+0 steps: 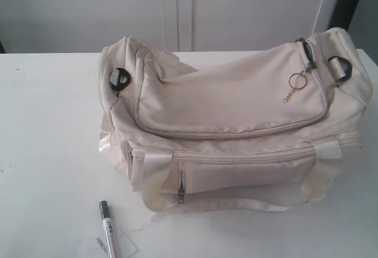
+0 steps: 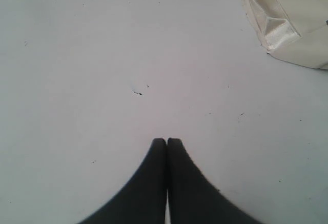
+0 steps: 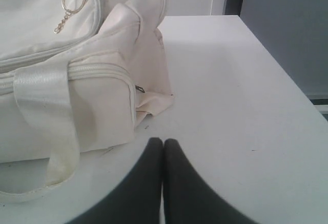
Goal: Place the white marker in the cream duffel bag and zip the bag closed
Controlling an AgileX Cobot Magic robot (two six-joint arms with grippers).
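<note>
One cream duffel bag (image 1: 236,110) sits on a white table (image 1: 47,152), soft, slumped and creased, its fabric matte. Its webbing handles (image 1: 155,175) are shinier, and one strap loops loosely along the table in front. Two black buckles show, one at each end (image 1: 120,79) (image 1: 341,68). A single gold ring (image 1: 296,81) with a short chain hangs from the zipper pull near the bag's right end. One small metal pull (image 1: 181,190) hangs on the front pocket.

One white marker (image 1: 108,228) lies on the table near the bag's front left corner, apart from it. It is slim and round, its black cap points toward the bag, and its barrel lies over one flat paper tag (image 1: 100,247).

The left gripper (image 2: 167,141) hangs over bare tabletop with its two dark, tapered fingers pressed together, empty. The right gripper (image 3: 163,141) is well in front of the bag's right end, its fingers likewise together and holding nothing.
</note>
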